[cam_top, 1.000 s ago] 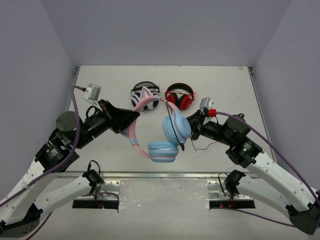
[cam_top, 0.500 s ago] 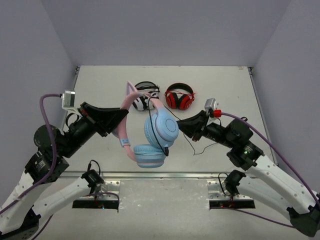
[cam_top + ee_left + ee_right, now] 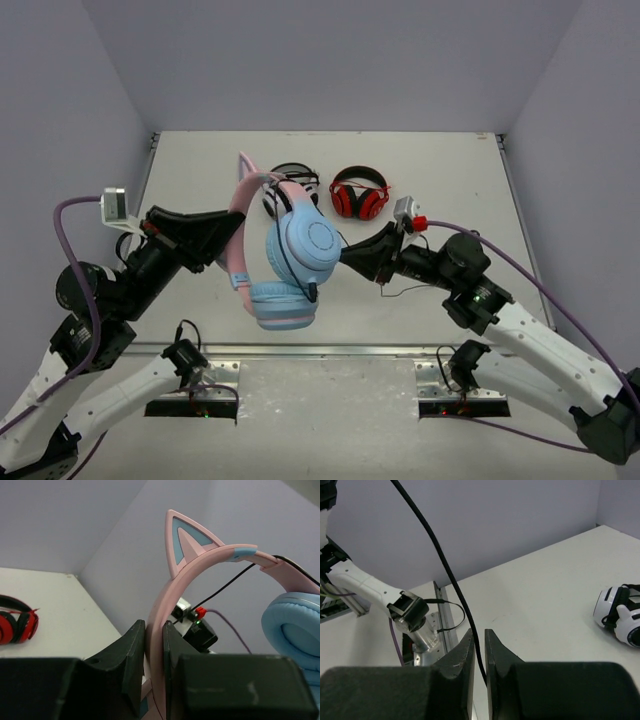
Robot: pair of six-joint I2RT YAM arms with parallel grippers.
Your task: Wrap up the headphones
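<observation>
The headphones [image 3: 290, 250] have a pink cat-eared headband [image 3: 200, 570], light blue ear cups and a thin black cable [image 3: 440, 555]. My left gripper [image 3: 238, 238] is shut on the headband and holds the headphones up above the table; the band shows clamped between the jaws in the left wrist view. My right gripper [image 3: 348, 257] is just right of the ear cups, slightly open around the cable, which runs up and left from between its jaws. A loose stretch of cable [image 3: 405, 292] trails on the table by the right arm.
White-and-black headphones [image 3: 283, 190] and red-and-black headphones [image 3: 360, 193] lie on the table behind the lifted pair. The red pair also shows in the left wrist view [image 3: 15, 620], the white pair in the right wrist view [image 3: 620, 615]. Grey walls close in three sides.
My left arm has lifted the headphones up and towards the left. My right gripper has followed left, holding the cable close to the ear cups.
</observation>
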